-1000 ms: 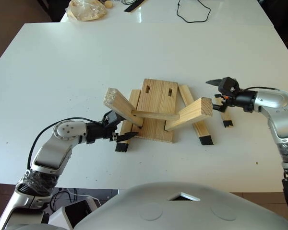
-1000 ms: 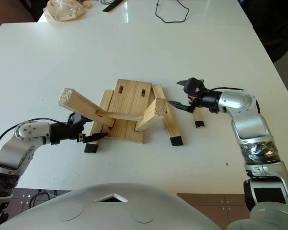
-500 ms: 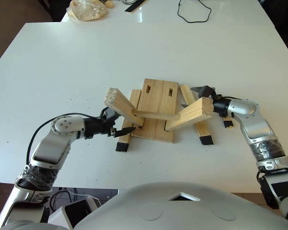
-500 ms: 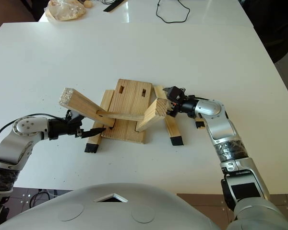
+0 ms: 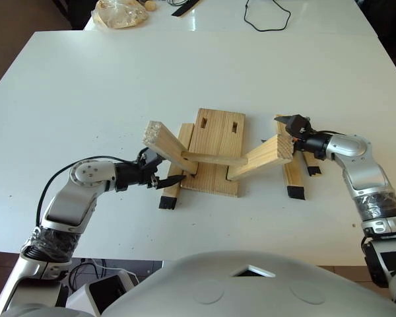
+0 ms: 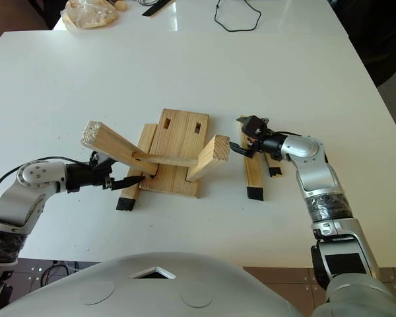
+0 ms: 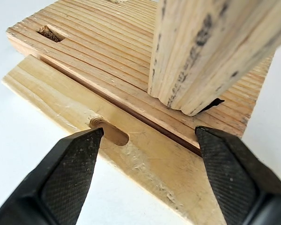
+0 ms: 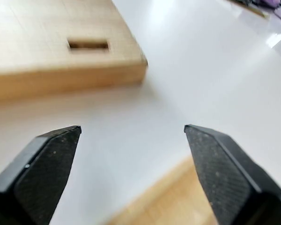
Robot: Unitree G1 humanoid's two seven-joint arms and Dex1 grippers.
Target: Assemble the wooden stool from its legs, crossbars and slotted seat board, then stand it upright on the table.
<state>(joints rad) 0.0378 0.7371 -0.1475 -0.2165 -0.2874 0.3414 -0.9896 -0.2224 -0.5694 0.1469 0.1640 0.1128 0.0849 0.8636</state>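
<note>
Toward the front of the worktop [image 5: 119, 86], the left pincer [image 7: 149, 132] is hovering released beside the half-built frame [image 5: 214, 158] propped on the seat board [image 5: 218, 129], while farther right the released right pincer [image 8: 132, 127] is finishing dragging the loose leg [image 5: 290, 173] clear, likely freeing it for fitting.
</note>
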